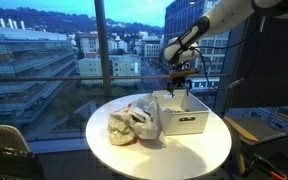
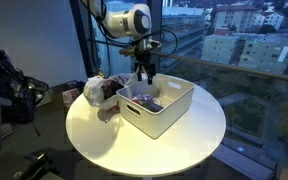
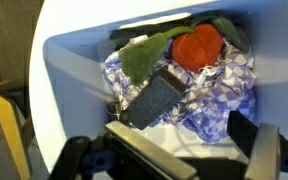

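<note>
Hovering just above white rectangular plastic bin (image 2: 169, 122), black two-finger gripper (image 2: 144, 76) spread wide, holding nothing. Inside bin: dark grey flat block (image 3: 154, 98), red-and-green soft toy (image 3: 192, 45), purple patterned cloth (image 3: 224, 85). Crumpled pale bags (image 1: 132, 125) lie outside, just beside it, on round white table (image 1: 159, 158).

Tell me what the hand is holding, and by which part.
Nothing is held. The hand hangs open and empty over the bin.
</note>
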Robot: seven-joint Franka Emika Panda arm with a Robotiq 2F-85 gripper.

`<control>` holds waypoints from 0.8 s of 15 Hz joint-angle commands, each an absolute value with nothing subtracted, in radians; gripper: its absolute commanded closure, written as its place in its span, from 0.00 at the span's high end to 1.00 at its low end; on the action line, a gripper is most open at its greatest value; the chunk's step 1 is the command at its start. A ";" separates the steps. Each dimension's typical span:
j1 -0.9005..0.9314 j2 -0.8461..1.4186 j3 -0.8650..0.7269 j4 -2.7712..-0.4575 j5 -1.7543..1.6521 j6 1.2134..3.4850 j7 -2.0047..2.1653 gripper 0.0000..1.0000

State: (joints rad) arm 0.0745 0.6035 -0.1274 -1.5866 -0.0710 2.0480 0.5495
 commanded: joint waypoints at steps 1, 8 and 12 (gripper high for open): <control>0.018 0.633 -0.123 -1.648 0.045 2.200 0.603 1.00; -0.006 0.763 -0.134 -1.613 0.196 2.317 0.718 1.00; 0.012 0.788 -0.149 -1.620 0.188 2.307 0.824 1.00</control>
State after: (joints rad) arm -0.0096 0.7697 -0.1286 -1.6374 0.1763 2.3056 0.7483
